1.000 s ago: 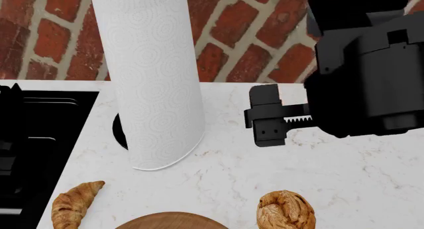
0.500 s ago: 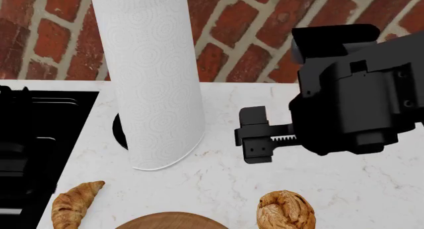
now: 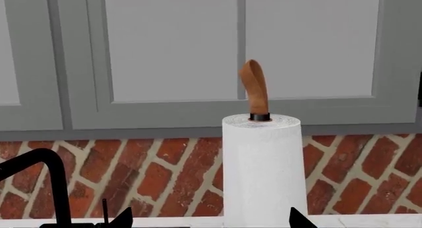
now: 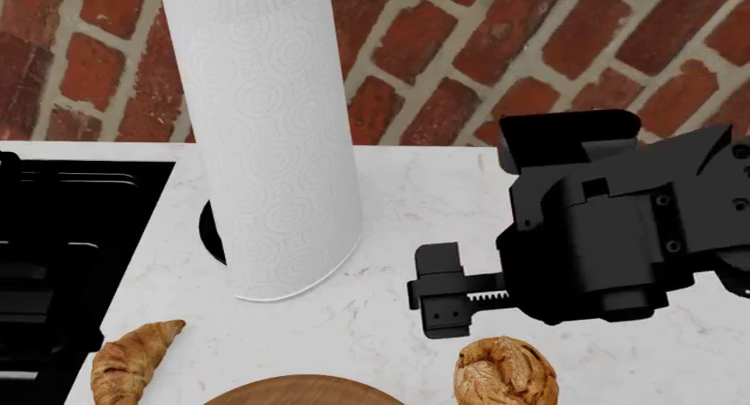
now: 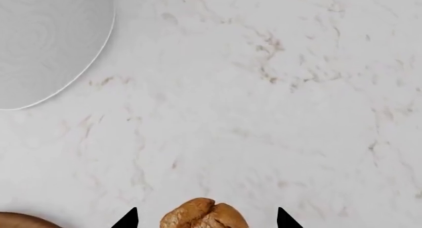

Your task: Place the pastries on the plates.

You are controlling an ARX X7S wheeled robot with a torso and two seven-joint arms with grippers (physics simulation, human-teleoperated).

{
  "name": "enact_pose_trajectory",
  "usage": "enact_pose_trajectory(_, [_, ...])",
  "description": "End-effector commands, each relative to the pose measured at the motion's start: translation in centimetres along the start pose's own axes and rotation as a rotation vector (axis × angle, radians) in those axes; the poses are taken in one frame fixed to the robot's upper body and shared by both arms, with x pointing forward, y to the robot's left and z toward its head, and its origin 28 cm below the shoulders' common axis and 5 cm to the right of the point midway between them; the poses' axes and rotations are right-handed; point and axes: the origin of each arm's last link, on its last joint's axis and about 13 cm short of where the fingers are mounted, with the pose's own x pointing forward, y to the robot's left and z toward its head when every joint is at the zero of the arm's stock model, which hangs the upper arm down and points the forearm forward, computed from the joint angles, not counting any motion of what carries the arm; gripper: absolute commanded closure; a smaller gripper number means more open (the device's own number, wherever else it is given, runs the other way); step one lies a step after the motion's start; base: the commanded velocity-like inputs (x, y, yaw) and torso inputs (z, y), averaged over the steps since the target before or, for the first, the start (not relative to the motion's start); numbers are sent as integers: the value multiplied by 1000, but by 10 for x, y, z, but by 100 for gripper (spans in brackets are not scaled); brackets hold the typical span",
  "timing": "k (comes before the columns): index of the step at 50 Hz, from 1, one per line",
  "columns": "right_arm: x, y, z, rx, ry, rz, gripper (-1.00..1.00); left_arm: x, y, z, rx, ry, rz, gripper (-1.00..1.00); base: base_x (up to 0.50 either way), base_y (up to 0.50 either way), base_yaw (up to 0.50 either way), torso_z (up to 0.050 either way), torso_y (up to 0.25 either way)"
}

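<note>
Right tool hangs spread wide just above the bun on the bench, paper towel roll standing off to its left, croissant beyond that.

The right claw has moved down and toward the robot across the bench. It now hangs just above the round bun, jaws spread.

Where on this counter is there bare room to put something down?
Bare marble counter spreads wide beyond the round bun, away from the paper towel roll. It is crowded near the front edge, where croissant, wooden board and bun sit close, with the right gripper above.
</note>
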Motion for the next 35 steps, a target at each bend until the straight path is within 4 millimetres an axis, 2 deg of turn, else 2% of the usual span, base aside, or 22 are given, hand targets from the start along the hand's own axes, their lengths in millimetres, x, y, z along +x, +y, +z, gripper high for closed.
enact_pose_trajectory(1, [16, 2, -9, -2, 25, 14, -100, 1, 0, -3, 6, 13, 5, -100, 21, 0, 0, 0, 0])
enact_pose_trajectory(19, [29, 3, -20, -17, 55, 7, -100, 0, 0, -2, 8, 17, 1, -100, 21, 0, 2, 0, 0])
enact_pose_trajectory(35, [44, 3, -39, -32, 105, -9, -100, -1, 1, -3, 15, 21, 2, -100, 21, 0, 2, 0, 0])
